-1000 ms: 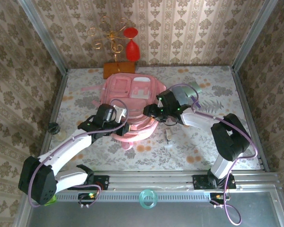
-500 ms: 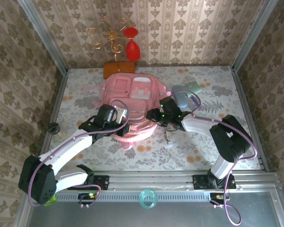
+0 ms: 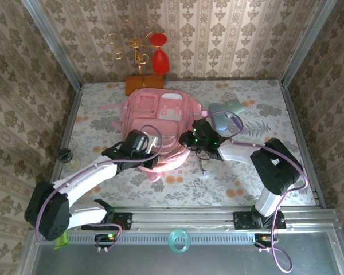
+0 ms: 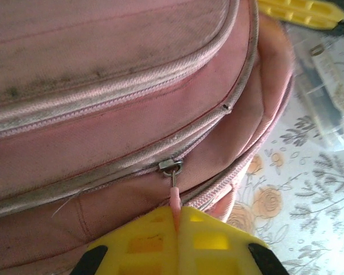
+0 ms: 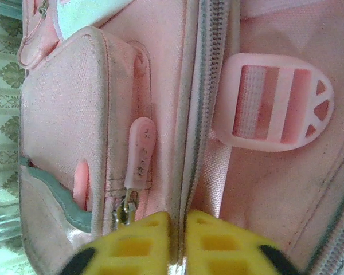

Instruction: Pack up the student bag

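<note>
The student bag (image 3: 157,114), a big pink backpack, lies flat mid-table. My left gripper (image 3: 144,148) is at the bag's near edge. In the left wrist view its yellow fingers (image 4: 218,240) are shut on the pink zipper pull (image 4: 175,197), which hangs from a metal slider (image 4: 171,166). My right gripper (image 3: 189,139) is at the bag's right side. Its yellow fingers (image 5: 135,246) are pinched shut on the bag's zipper band (image 5: 203,114), beside a front-pocket zipper pull (image 5: 140,152) and a pink strap buckle (image 5: 275,109).
A wooden block with a gold wire ornament (image 3: 143,83) stands behind the bag. Grey-blue and pale green items (image 3: 221,114) lie right of it. A small clear item (image 3: 203,166) lies on the floral table (image 3: 246,177) near the right gripper. A black knob (image 3: 63,153) sits at the left edge.
My right gripper has closed from half open onto the bag's zipper band. The left gripper, still holding the zipper pull, has shifted slightly right and toward the near edge.
</note>
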Controlling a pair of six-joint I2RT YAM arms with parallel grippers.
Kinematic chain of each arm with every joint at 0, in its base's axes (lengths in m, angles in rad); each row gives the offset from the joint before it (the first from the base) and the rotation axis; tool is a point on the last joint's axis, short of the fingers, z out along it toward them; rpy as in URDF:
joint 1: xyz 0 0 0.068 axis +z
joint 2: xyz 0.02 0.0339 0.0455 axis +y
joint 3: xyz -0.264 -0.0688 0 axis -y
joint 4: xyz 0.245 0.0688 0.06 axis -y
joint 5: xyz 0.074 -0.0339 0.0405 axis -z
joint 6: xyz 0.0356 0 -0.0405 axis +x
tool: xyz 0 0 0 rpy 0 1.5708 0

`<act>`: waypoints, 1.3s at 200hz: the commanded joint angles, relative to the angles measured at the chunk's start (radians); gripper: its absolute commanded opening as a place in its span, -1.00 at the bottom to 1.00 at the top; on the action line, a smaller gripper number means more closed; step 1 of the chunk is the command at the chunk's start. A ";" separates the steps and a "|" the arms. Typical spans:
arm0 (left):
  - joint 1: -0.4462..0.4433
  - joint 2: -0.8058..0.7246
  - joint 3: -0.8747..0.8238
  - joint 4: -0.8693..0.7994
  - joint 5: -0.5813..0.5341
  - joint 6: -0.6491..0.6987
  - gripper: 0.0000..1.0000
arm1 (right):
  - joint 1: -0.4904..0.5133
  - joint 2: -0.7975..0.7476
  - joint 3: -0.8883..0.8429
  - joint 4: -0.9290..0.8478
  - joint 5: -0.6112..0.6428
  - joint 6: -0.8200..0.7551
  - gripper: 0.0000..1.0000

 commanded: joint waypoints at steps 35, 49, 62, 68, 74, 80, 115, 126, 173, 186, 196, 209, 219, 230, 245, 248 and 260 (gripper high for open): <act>-0.041 0.029 0.012 -0.119 -0.149 0.011 -1.00 | 0.003 -0.060 0.010 0.018 0.196 -0.055 -1.00; -0.041 0.029 0.021 -0.134 -0.175 0.018 -1.00 | -0.002 -0.082 0.012 -0.006 0.227 -0.082 -1.00; -0.042 0.030 0.033 -0.163 -0.203 0.031 -1.00 | -0.010 -0.096 0.013 -0.024 0.242 -0.104 -1.00; -0.043 0.028 0.041 -0.176 -0.216 0.035 -1.00 | -0.014 -0.103 0.012 -0.027 0.248 -0.114 -1.00; -0.042 0.028 0.046 -0.187 -0.225 0.042 -1.00 | -0.020 -0.107 0.012 -0.036 0.251 -0.126 -1.00; -0.041 0.027 0.049 -0.197 -0.237 0.043 -1.00 | -0.026 -0.114 0.013 -0.045 0.256 -0.135 -1.00; -0.041 0.039 0.070 -0.245 -0.290 0.047 -1.00 | -0.059 -0.138 0.011 -0.061 0.249 -0.175 -1.00; -0.041 0.038 0.077 -0.258 -0.310 0.047 -1.00 | -0.075 -0.134 0.016 -0.072 0.228 -0.186 -1.00; -0.002 -0.004 0.108 -0.319 -0.324 0.064 -1.00 | -0.148 -0.093 0.074 -0.138 0.130 -0.253 -1.00; 0.019 -0.024 0.108 -0.336 -0.311 0.068 -1.00 | -0.162 -0.085 0.079 -0.137 0.123 -0.260 -1.00; 0.039 -0.040 0.104 -0.349 -0.305 0.071 -1.00 | -0.170 -0.077 0.086 -0.140 0.120 -0.265 -1.00; 0.065 -0.060 0.100 -0.370 -0.304 0.077 -1.00 | -0.181 -0.067 0.093 -0.139 0.116 -0.268 -1.00; 0.086 -0.077 0.102 -0.384 -0.308 0.082 -1.00 | -0.185 -0.059 0.101 -0.138 0.111 -0.273 -1.00; 0.102 -0.095 0.105 -0.397 -0.315 0.082 -1.00 | -0.190 -0.049 0.116 -0.147 0.104 -0.281 -1.00; 0.117 -0.113 0.104 -0.401 -0.313 0.076 -1.00 | -0.192 -0.030 0.137 -0.160 0.093 -0.296 -1.00; 0.121 -0.113 0.103 -0.403 -0.312 0.075 -1.00 | -0.191 -0.025 0.141 -0.165 0.092 -0.299 -1.00; 0.127 -0.119 0.099 -0.398 -0.300 0.072 -1.00 | -0.196 -0.005 0.164 -0.180 0.077 -0.315 -1.00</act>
